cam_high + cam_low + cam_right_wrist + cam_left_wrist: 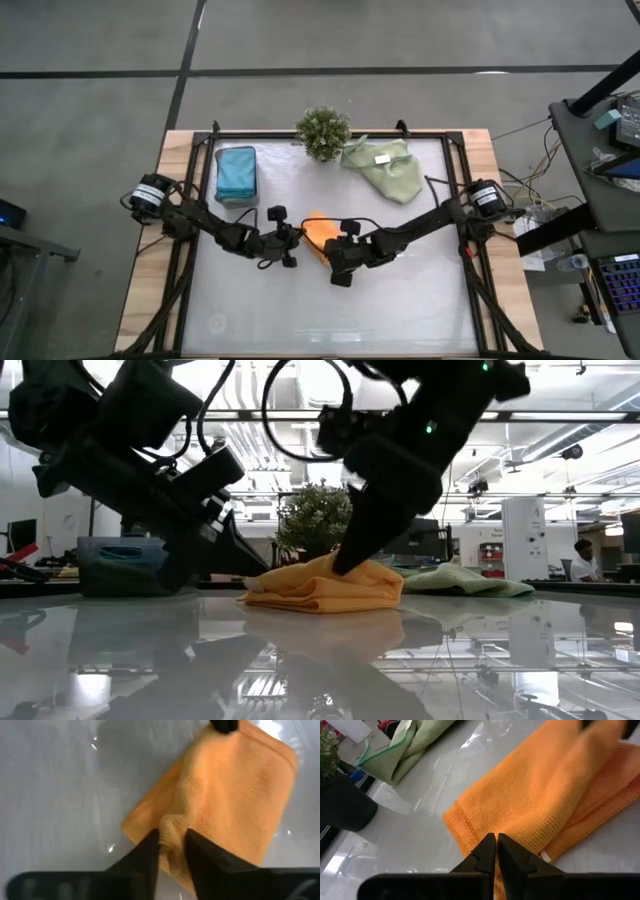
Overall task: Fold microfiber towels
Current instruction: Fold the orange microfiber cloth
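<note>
With the orange towel (316, 230) mid-tabletop, we keep our left tool (290, 243) shut and empty beside it, while our right tool (172, 851) closes to pinch a bunched fold for the next crease.

We see open tabletop (400, 310) along the near edge, while the plant (323, 132), green towels (385, 167) and blue towels (236, 172) crowd the far side, and both arms flank the orange towel (318, 230).
</note>
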